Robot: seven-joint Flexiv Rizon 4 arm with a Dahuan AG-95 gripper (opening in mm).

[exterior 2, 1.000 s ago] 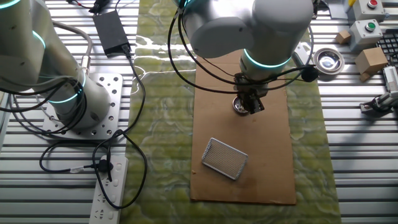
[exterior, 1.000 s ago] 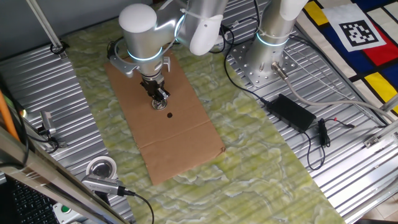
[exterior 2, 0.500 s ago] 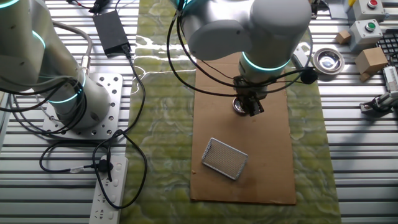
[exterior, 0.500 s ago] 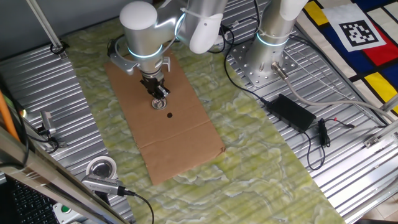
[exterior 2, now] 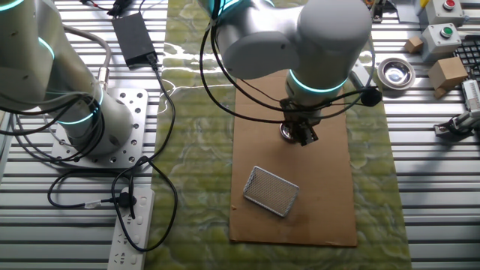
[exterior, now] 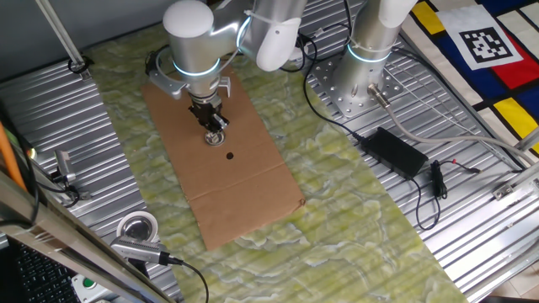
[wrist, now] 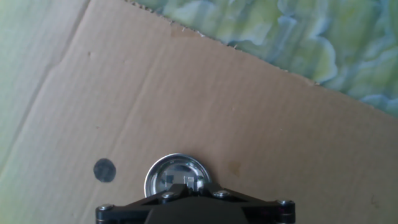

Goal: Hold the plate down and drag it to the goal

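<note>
Gripper on the plate, drag apparently under way, goal dot not yet reached.

The two-finger gripper (exterior: 217, 130) points straight down, its tip on or just over the small round shiny silver metal plate with a dark centre (wrist: 176, 178); contact cannot be confirmed. The fingers are closed together; nothing appears clamped. The plate (exterior 2: 289, 131) lies flat on the brown corrugated cardboard sheet (exterior: 244, 189), mid-sheet. A small flat black dot (wrist: 104, 170), likely the goal, sits near the plate but apart from it. Judged: pressing done or beginning; the slide to the dot remains. A rectangular metal mesh piece (exterior 2: 271, 190) rests further along the cardboard, untouched.
</note>
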